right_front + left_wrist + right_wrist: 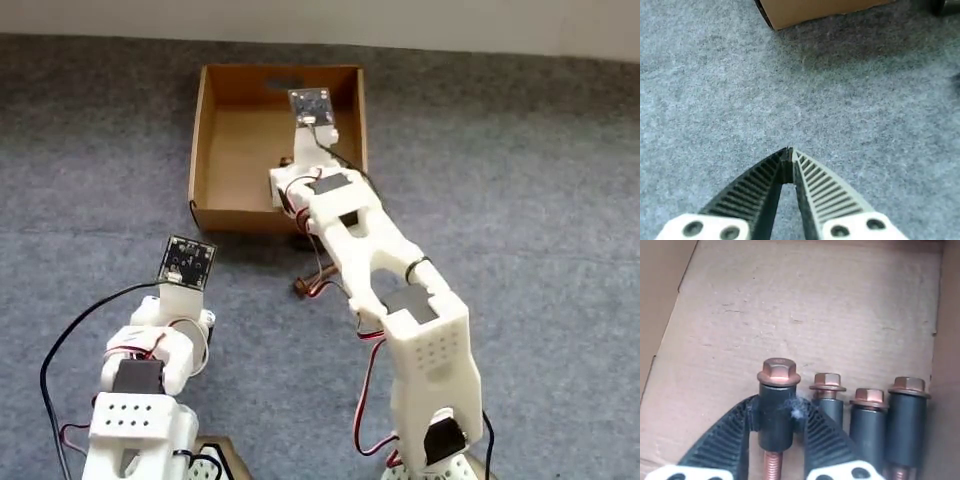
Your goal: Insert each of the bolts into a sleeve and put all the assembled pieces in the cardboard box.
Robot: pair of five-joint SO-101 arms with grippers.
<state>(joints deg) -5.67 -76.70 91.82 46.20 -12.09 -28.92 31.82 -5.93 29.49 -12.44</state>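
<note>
Sleeved bolt point(775, 422) held over box point(790, 315)
Right gripper point(779, 405) clamps it — dropped askew, it could knock the three pieces point(867, 422) alongside; left gripper point(790, 155) closed, empty.

I am looking down on a table point(540, 180) covered in grey, felt-like cloth, and this cloth is carrying everything. The cardboard box point(198, 150) is sitting flat on it with its open side up, and grey cloth is showing around all four of its walls. A small dark thing point(943, 5) is lying on the cloth just beside the box's front wall; it is too cut off for me to tell what it is. The left arm's base point(212, 462) and the right arm's base point(455, 468) are standing on the cloth well apart from the box, on its front-wall side.
</note>
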